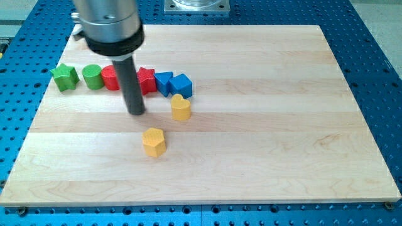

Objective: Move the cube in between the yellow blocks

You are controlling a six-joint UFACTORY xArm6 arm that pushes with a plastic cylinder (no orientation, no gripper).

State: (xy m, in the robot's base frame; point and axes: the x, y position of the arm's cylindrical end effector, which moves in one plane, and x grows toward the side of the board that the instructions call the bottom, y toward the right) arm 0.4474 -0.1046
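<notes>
My tip (pixel 136 112) rests on the board below the row of blocks, left of the upper yellow block (pixel 181 107) and above-left of the lower yellow block (pixel 154 141). The blue cube (pixel 181 85) sits just above the upper yellow block, almost touching it. A second blue block (pixel 164 83) lies against the cube's left side. My tip touches none of them. The rod hides part of the red blocks behind it.
A row runs along the view's upper left: a green star (pixel 65 77), a green cylinder (pixel 92 76), a red block (pixel 111 78) and another red block (pixel 147 80). The wooden board (pixel 264 125) lies on a blue perforated table (pixel 377 37).
</notes>
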